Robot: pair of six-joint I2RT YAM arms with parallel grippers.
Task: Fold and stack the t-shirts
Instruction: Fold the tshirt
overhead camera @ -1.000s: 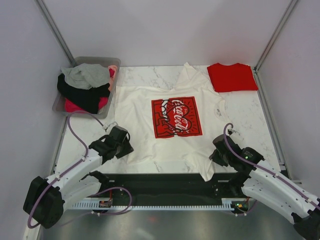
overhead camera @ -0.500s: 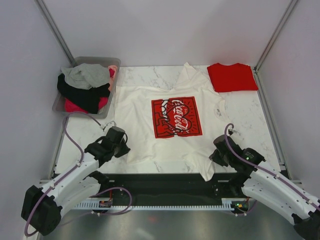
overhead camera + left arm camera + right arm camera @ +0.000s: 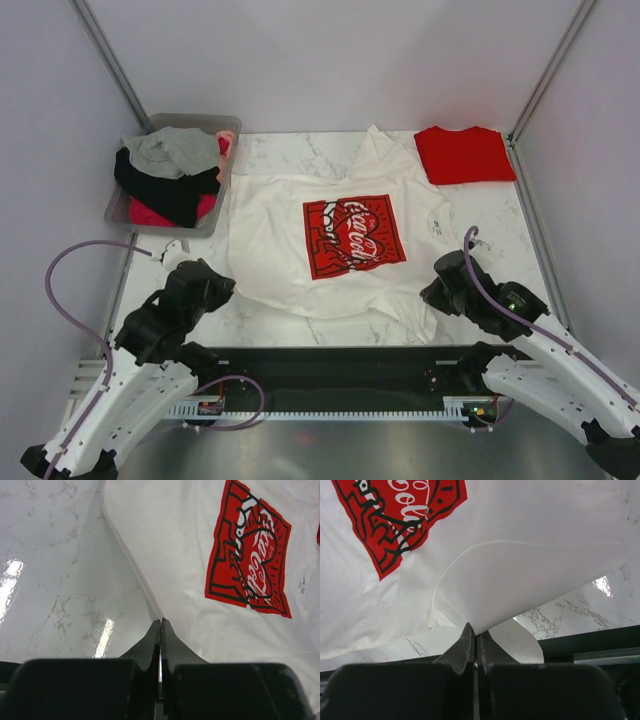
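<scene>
The cream-white t-shirt (image 3: 270,240) lies print-up on the table (image 3: 500,235), with the red t-shirt (image 3: 463,154) folded at the far right. The right gripper (image 3: 474,630) pinches its raised near side by the sleeve. The left gripper (image 3: 160,626), jaws together, seems to nip its left edge.

"Coca-Cola" script — on the red chest print (image 3: 355,235) of the cream t-shirt (image 3: 270,225).
</scene>
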